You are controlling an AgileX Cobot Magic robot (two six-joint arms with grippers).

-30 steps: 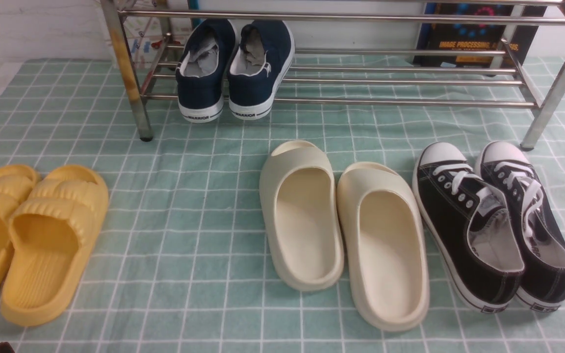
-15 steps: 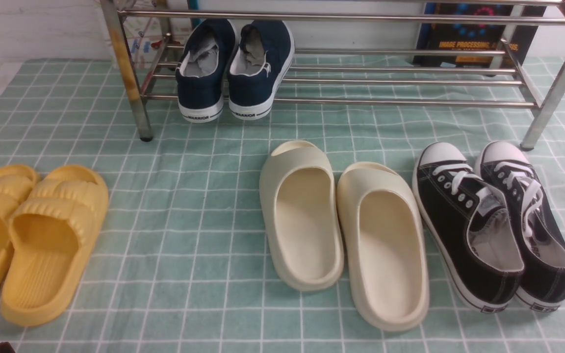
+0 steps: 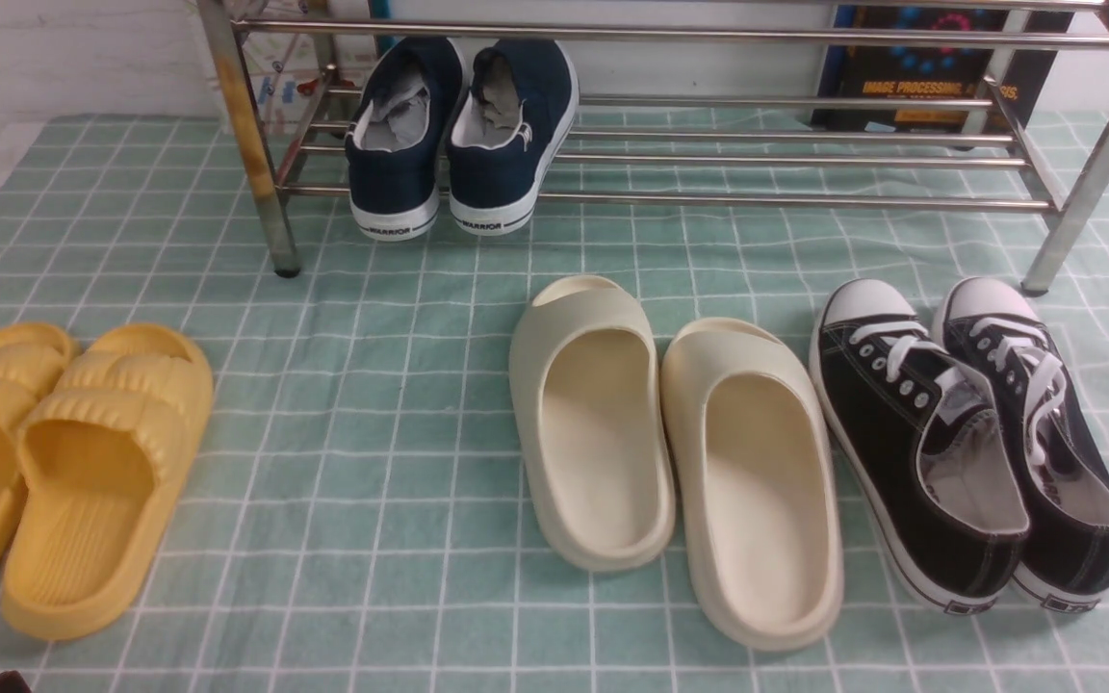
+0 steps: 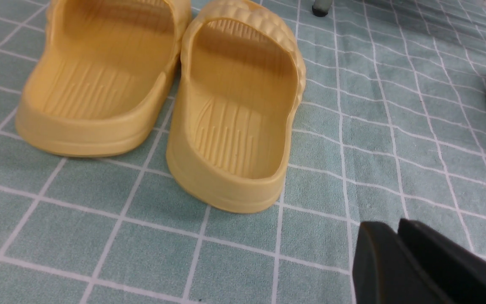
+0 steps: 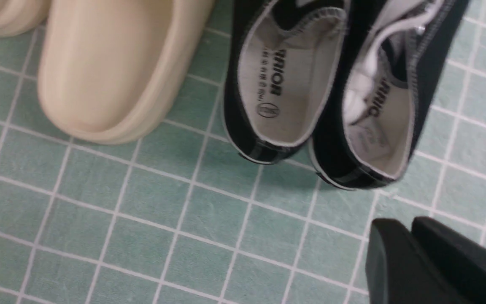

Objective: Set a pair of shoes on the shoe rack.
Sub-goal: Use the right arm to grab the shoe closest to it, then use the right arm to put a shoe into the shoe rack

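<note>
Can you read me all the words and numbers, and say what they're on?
"WARRIOR": heels of the navy slip-on sneakers.
"RRIOR", cut off: insole of a black canvas sneaker; its circled number is too blurred.
"IMAGE PROCESSING, A…SIS": dark book, partly hidden.
Black heel labels: too small.

The front view looks forward and down; the right wrist view, closer, shares its black sneakers (image 3: 988, 443).

The front view's upper edge cuts off the shoe rack (image 3: 689, 35)'s top.
</note>
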